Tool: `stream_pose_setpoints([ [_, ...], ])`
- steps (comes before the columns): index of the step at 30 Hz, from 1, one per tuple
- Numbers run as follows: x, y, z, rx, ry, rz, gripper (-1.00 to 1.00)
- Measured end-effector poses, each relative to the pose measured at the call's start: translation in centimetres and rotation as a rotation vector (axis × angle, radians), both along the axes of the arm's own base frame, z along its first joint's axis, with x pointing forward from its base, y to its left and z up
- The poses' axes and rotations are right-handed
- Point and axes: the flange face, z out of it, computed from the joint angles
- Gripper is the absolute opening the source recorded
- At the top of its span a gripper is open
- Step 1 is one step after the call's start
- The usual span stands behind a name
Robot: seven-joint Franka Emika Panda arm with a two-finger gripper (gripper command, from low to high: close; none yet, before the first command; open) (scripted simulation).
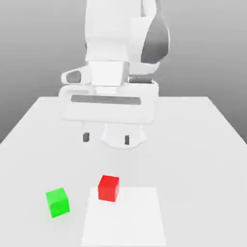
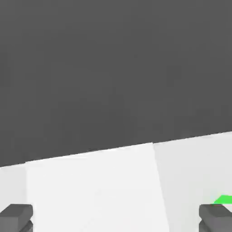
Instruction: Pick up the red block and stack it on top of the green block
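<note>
The red block (image 1: 108, 188) rests on the white table (image 1: 193, 159) near its front, at the corner of a lighter square patch. To the exterior view's left of it, slightly nearer the front, stands the green block (image 1: 58, 202), apart from the red one. My gripper (image 1: 106, 139) hangs above the table behind both blocks, open, with its two dark fingertips (image 1: 86, 137) spread wide and nothing between them. In the hand view a sliver of the green block (image 2: 224, 200) peeks out beside one fingertip (image 2: 216, 216).
The arm's white base (image 1: 123, 136) stands on the table just behind the gripper. A lighter square patch (image 1: 125, 217) marks the table's front centre.
</note>
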Motion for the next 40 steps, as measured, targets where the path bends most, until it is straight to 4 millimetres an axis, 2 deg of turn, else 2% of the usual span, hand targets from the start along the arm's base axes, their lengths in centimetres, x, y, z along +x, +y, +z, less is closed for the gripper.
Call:
stream_pose_setpoints([
  [3, -3.0, -0.3, -7.3, 0.014, 0.111, -0.029, 0.00],
  [5, -3.7, -0.4, -10.0, 0.017, 0.131, -0.037, 0.00],
  [8, -4.0, -0.4, -12.8, 0.018, 0.137, -0.036, 0.00],
  [9, -4.0, -0.4, -13.6, 0.017, 0.138, -0.037, -1.00],
  [16, -4.1, -0.3, -13.8, 0.017, 0.138, -0.036, -1.00],
  [24, -3.9, -0.8, -7.9, 0.018, 0.138, -0.039, -1.00],
  [26, -2.6, -3.5, -6.8, 0.020, 0.138, -0.044, -1.00],
  [30, -1.0, -12.4, -4.6, 0.023, 0.137, -0.083, -1.00],
  [31, -0.7, -13.9, -4.5, 0.022, 0.138, -0.082, -1.00],
  [33, -0.7, -15.3, -5.9, 0.022, 0.138, -0.087, -1.00],
  [36, -0.1, -14.6, -9.1, 0.020, 0.138, -0.059, -1.00],
  [37, -0.2, -14.5, -9.9, 0.020, 0.138, -0.058, 1.00],
  [40, -0.2, -14.5, -9.9, 0.020, 0.138, -0.058, 1.00],
])
